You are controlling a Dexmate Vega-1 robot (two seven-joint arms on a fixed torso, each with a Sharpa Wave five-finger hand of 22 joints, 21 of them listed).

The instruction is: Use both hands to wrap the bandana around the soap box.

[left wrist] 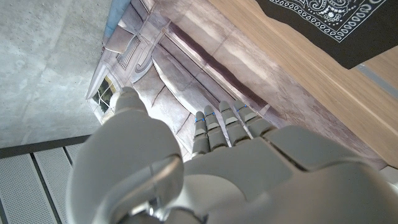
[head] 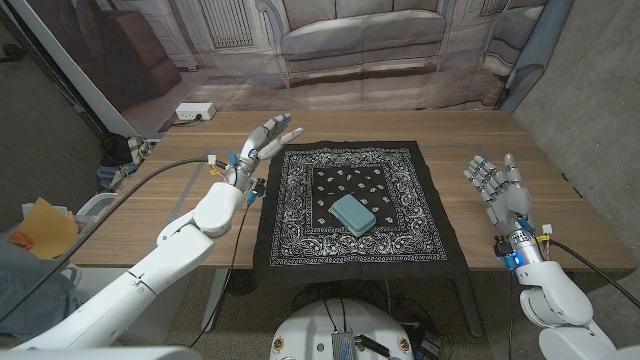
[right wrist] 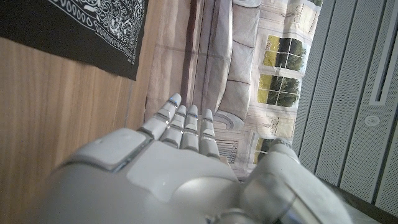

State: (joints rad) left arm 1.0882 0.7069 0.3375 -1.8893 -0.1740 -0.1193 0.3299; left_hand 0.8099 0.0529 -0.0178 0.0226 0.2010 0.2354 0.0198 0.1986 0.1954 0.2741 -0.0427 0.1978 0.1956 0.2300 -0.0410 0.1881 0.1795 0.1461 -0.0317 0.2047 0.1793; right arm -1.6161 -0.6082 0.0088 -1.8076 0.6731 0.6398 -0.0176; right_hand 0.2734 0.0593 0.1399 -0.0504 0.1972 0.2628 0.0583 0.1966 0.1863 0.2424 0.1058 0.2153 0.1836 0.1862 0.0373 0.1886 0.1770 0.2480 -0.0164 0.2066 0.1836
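Note:
A black bandana (head: 356, 207) with a white paisley pattern lies spread flat on the wooden table (head: 480, 145). A teal soap box (head: 353, 212) sits near its middle, turned at an angle. My left hand (head: 262, 141) hovers by the bandana's far left corner, fingers apart and holding nothing. My right hand (head: 498, 185) stands off the bandana's right edge, fingers spread and empty. The left wrist view catches a corner of the bandana (left wrist: 339, 25) beyond my left hand (left wrist: 236, 168). In the right wrist view, another corner of the bandana (right wrist: 81, 28) lies past my right hand (right wrist: 168, 168).
A white power strip (head: 195, 112) lies on the table's far left corner. A printed backdrop (head: 350, 40) of a sofa hangs behind the table. Bare wood runs along both sides of the bandana.

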